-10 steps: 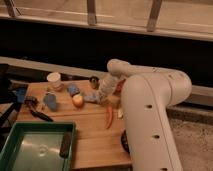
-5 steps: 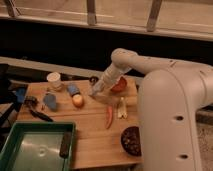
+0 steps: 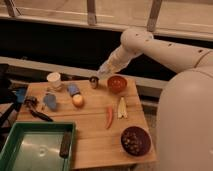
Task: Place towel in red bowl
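— Cloth, that blue towel (image 3: 50,102) by the counter's (image 3: 95,142) left edge: soft, light. I'd pinch a raised fold.
— Claw (image 3: 103,73) hovers beside the red bowl (image 3: 117,84), back edge; open or closed, can't tell.

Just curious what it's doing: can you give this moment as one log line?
gripper: left of red bowl in view, by its rim | red bowl: nothing seen inside | task: placing not yet done

One red bowl (image 3: 117,84), one dark bowl (image 3: 135,140), one white cup (image 3: 53,79), one orange fruit (image 3: 78,100), one green tray (image 3: 35,150), one claw (image 3: 102,71) at upper centre of the frame.
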You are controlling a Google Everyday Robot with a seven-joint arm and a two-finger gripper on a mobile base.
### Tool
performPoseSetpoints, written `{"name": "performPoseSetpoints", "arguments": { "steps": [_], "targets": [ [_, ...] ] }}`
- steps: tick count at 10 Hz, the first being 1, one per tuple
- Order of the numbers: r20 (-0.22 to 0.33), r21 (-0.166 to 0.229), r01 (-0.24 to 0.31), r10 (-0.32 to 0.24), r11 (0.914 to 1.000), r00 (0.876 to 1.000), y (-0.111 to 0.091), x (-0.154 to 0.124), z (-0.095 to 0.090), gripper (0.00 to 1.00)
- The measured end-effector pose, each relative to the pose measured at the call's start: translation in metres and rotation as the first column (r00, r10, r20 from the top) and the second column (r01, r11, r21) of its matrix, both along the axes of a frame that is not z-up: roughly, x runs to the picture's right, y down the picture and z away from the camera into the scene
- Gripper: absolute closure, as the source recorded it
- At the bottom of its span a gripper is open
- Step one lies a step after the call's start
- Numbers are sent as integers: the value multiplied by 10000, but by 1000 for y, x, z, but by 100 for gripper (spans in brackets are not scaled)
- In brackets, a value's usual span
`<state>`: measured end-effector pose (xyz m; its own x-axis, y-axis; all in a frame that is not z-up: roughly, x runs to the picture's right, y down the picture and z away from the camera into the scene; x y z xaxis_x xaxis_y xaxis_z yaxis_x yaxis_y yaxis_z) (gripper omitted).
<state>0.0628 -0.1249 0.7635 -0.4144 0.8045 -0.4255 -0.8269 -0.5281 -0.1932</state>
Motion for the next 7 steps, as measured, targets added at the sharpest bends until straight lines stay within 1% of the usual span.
{"name": "performPoseSetpoints", "arguments": {
  "steps": [1, 2, 3, 4, 6, 7],
  "targets": [
    [-205, 75, -291, 292, 9995, 9994, -16, 21, -5, 100],
    [-282, 79, -445, 447, 9990, 9986, -23, 27, -8, 100],
    [-355, 35, -623, 624, 9980, 9974, -26, 31, -9, 100],
    [-469, -44, -861, 858, 9963, 9952, -24, 39, -7, 100],
    [-605, -300, -1242, 1222, 9918, 9907, -10, 51, 8, 100],
    [-633, -508, -1426, 1393, 9885, 9882, 4, 53, 24, 100]
  ]
}}
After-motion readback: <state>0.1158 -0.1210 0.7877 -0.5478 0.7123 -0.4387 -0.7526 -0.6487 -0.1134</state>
